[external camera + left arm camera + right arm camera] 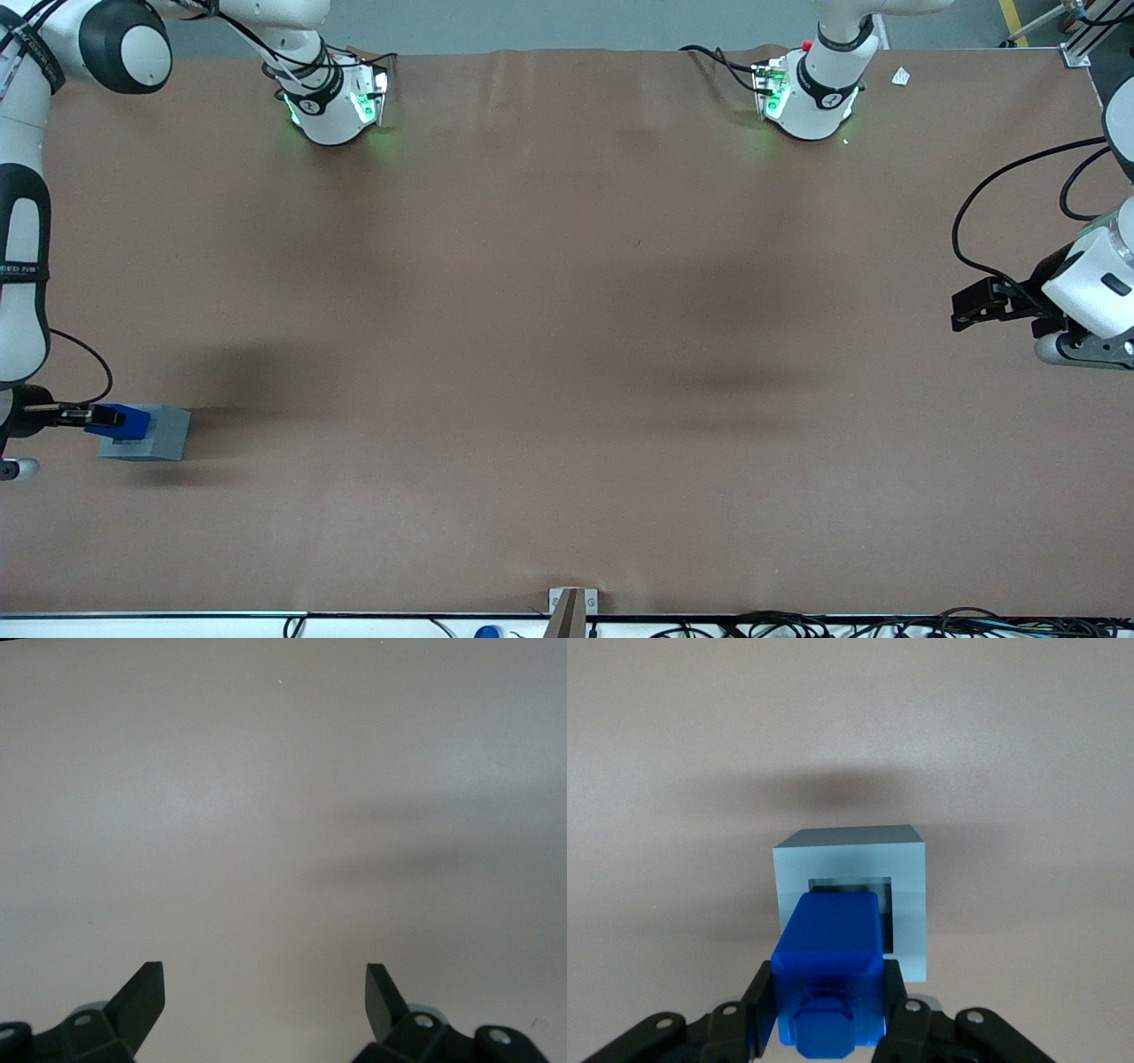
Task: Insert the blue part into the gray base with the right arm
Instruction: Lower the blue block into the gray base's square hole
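Even overhead light (soft shadows, sharp)

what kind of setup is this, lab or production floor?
Looks like a robotics lab bench, probably for manipulation tests. A wide brown table carries two arm bases, with loose cables along its near edge. The gripper, at the working arm's end, holds a blue part over a gray base: test pieces, not products.

Seeing brown table (567,354) here, cloth-like cover. Gray base (151,434) is held above it at working arm's end, near front camera. My gripper (89,415) hangs above base, clamping blue part (120,419).
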`<state>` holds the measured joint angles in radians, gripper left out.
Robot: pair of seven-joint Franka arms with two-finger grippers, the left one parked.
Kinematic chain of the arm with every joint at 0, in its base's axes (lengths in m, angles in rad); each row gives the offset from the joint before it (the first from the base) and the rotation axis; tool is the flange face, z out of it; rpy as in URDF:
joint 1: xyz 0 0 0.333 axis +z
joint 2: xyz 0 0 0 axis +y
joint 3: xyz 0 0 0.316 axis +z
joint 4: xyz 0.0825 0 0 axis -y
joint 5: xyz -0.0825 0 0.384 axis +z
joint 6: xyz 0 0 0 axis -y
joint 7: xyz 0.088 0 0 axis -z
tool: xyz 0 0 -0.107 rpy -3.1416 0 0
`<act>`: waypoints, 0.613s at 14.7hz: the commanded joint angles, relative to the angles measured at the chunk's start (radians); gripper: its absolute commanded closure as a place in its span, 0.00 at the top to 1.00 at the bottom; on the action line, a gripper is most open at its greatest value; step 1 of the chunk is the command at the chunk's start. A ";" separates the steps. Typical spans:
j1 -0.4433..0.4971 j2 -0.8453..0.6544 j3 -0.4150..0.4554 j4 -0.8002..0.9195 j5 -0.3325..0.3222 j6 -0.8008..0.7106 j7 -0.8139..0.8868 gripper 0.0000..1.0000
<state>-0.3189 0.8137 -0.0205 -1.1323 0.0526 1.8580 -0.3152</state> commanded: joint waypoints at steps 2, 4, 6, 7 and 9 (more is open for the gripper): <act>-0.011 0.024 0.008 0.049 0.012 -0.011 0.013 0.00; -0.012 0.030 0.007 0.057 0.012 -0.011 0.011 0.00; -0.012 0.035 0.007 0.060 0.012 -0.010 0.011 0.00; -0.014 0.036 0.007 0.060 0.010 -0.010 0.011 0.00; -0.012 0.038 0.005 0.060 0.010 -0.008 0.011 0.00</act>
<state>-0.3210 0.8278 -0.0222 -1.1097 0.0527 1.8582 -0.3145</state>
